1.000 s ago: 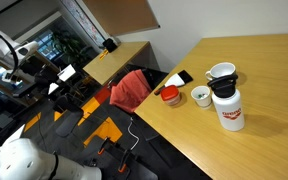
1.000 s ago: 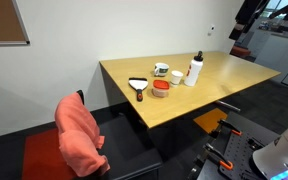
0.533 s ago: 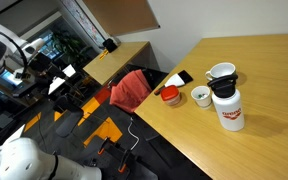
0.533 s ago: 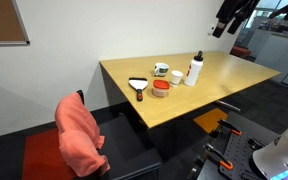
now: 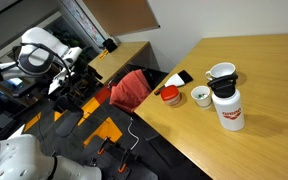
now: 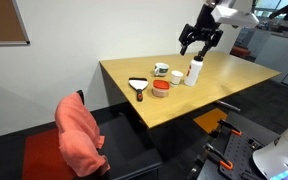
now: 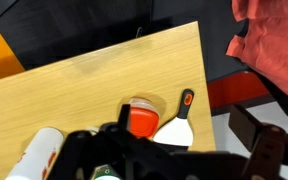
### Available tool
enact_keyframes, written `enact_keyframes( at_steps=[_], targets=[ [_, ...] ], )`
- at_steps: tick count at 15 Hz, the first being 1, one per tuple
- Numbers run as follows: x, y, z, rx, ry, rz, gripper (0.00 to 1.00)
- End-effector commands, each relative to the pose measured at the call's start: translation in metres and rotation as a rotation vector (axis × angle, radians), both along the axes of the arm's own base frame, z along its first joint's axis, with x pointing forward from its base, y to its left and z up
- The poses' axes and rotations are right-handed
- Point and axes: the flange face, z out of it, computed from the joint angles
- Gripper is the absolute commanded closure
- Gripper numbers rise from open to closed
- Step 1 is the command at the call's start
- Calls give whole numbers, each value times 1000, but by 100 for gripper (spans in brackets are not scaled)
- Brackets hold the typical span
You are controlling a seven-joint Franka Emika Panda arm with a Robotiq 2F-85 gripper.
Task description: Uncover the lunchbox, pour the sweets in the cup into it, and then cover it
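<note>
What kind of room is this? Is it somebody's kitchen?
Probably an office or a lab, not a kitchen. There is a long wooden table, a red cloth hung over a chair, and a brown board on the wall.

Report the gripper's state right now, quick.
Gripper: open, holding nothing, up in the air, not touching the lunchbox.
</note>
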Motion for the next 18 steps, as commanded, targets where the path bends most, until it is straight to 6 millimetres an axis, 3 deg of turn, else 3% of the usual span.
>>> enact_keyframes(
  at_steps=[1, 4, 5, 6, 11, 14, 18],
  targets=[
    [34, -29, -41, 6, 1, -197, 0],
    [50, -50, -68, 20, -34, -361, 0],
    [52, -46, -68, 23, -55, -379, 0],
    [40, -47, -67, 15, -23, -318, 0],
    [50, -48, -72, 28, -37, -363, 0],
    [68, -71, -87, 44, -31, -461, 0],
    [88, -106, -126, 52, 13, -569, 0]
  ],
)
